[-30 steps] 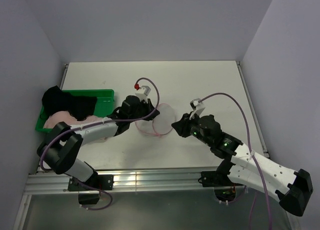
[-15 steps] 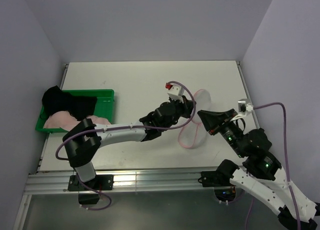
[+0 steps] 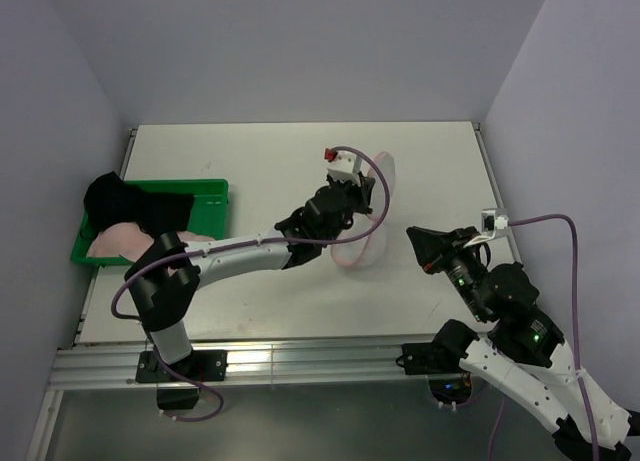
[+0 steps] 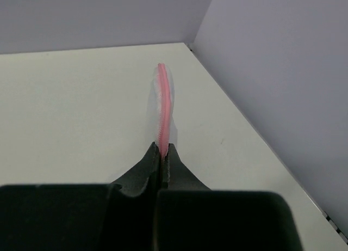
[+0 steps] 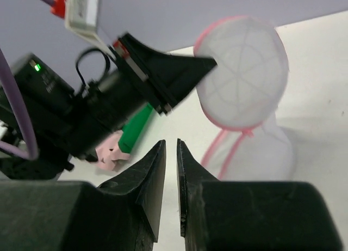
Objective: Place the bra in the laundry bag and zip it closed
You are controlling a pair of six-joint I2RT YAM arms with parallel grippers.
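In the last second your left gripper (image 3: pixel 347 195) has lifted the round white mesh laundry bag with pink zipper trim (image 3: pixel 365 243) off the middle of the white table (image 3: pixel 250 151). It carried the bag toward the right of the overhead frame, then brought it part-way back to centre. The right gripper (image 3: pixel 416 235) has pulled away to the right and now sits apart from the bag, pointing at it.

The left fingers are clamped tight on the pink rim (image 4: pixel 163 106), which runs edge-on away from the gripper (image 4: pixel 162 150) in the left wrist view. The right wrist view shows the bag (image 5: pixel 242 71) standing upright as a disc, with a lower lobe hanging above the table. This suggests the bag is being presented for opening.

The right fingers are parted by a narrow gap and hold nothing (image 5: pixel 170 145). Nothing shows inside the mesh.

Black fabric (image 3: pixel 140 206) and pink fabric (image 3: pixel 115 239) lie in the green plastic tray (image 3: pixel 205 191) at the left. You'd expect the bra there, though I cannot tell which piece it is, so loading and zipping remain.
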